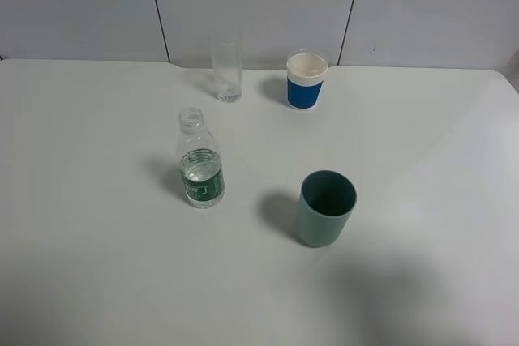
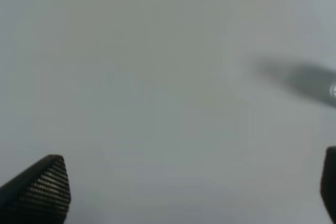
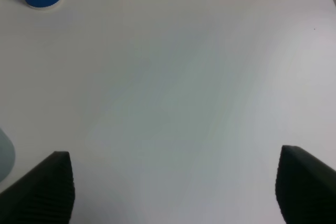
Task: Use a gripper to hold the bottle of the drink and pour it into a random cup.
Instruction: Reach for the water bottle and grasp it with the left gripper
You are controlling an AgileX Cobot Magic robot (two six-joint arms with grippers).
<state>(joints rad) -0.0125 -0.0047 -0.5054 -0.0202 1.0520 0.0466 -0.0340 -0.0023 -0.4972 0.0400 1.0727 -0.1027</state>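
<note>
Operator: Where is the bottle placed?

Observer: It is stood upright on the white table, left of the middle in the high view. It is uncapped, with its mouth open. Clear liquid is held in its lower part, up to about the top of the dark green label band, and the ribbed neck above can be seen through.

Operator: What is set around it?

Observer: The tall clear glass is stood farther back, near the table's rear edge and well apart from the bottle. No liquid can be made out in it. To the right of the glass, and apart from it, a white paper cup with a blue band is placed upright, and only its white inner wall is shown. A grey-green cup is stood to the right of the bottle and nearer the front, and nothing is seen inside its dark inner wall. No two vessels are touching.

Operator: How are the claws held?

Observer: The left gripper is spread wide. Its ribbed black fingertips are seen at opposite edges of its wrist view with only bare table between them, and nothing is gripped. The right gripper is likewise spread wide over bare table, with nothing held. The paper cup is caught well ahead of its fingertips.
</note>
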